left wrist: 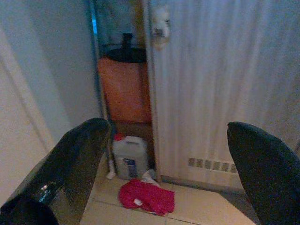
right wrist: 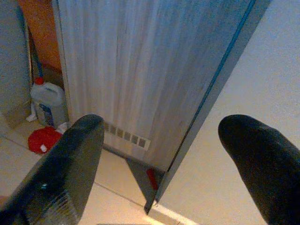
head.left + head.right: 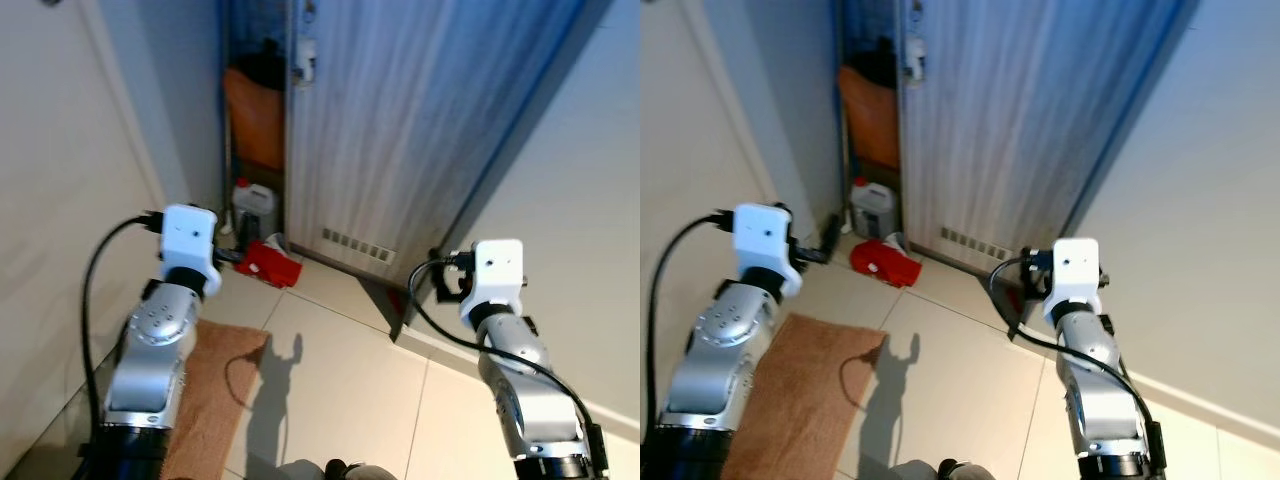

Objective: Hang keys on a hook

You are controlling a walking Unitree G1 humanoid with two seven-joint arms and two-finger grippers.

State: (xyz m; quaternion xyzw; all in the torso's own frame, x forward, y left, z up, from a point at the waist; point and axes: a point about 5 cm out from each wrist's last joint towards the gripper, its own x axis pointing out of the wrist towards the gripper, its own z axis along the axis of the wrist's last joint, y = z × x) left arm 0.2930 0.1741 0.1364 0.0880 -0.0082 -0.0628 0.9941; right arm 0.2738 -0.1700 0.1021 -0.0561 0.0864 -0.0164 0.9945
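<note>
Both grippers are raised with fingers apart and empty — the left gripper (image 1: 168,173) faces a jug (image 1: 130,157) and red cloth (image 1: 146,197), the right gripper (image 2: 164,164) a grey door (image 2: 145,70).

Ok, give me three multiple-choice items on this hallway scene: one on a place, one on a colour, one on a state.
1. Where does the white jug stand?
A. on the floor in the open gap beside the door
B. on the brown mat
C. in the left hand

2. What colour is the crumpled cloth on the floor tiles?
A. green
B. red
C. yellow

3. How are the fingers of the left hand?
A. shut on keys
B. shut on nothing
C. spread apart, nothing between them

Answers:
1 A, the jug sits low in the narrow opening left of the pale wooden door.
2 B, the cloth is bright red in both eye views.
3 C, the left wrist view shows both black fingers wide apart.
</note>
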